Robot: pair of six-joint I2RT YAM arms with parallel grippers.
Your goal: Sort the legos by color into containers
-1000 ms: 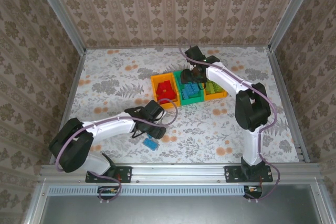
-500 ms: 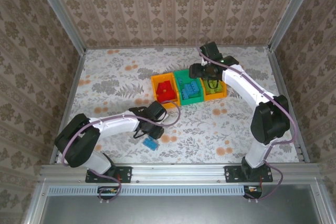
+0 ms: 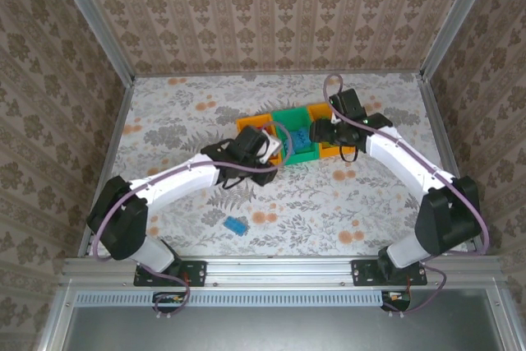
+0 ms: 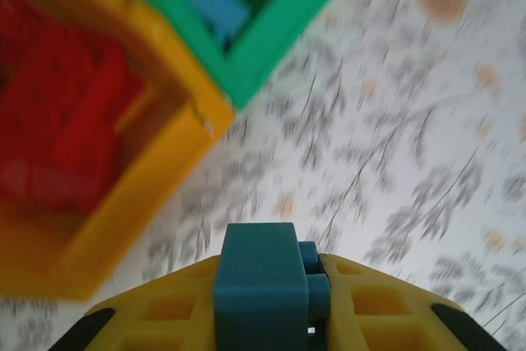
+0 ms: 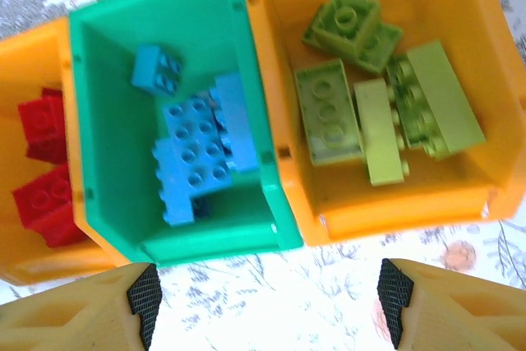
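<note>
My left gripper (image 4: 275,293) is shut on a blue brick (image 4: 255,260) and hangs just in front of the containers. Seen from above, this gripper (image 3: 265,148) is at the near corner where the left orange bin (image 3: 245,126) meets the green bin (image 3: 288,114). Red bricks (image 4: 66,129) lie in that orange bin (image 4: 164,178). My right gripper (image 5: 269,306) is open and empty over the near edge of the bins, where the green one meets the right orange one. The green bin holds blue bricks (image 5: 197,154). Lime bricks (image 5: 370,113) fill the right orange bin (image 5: 394,207).
One more blue brick (image 3: 236,225) lies loose on the flowered tabletop near the front edge, left of centre. Metal rails and papered walls close in the table on all sides. The right gripper (image 3: 319,133) hovers over the near edge of the bins.
My left gripper shut on a blue brick near the front and carried it up to the bins. My right arm moved right over the bins and a little toward the near side.
</note>
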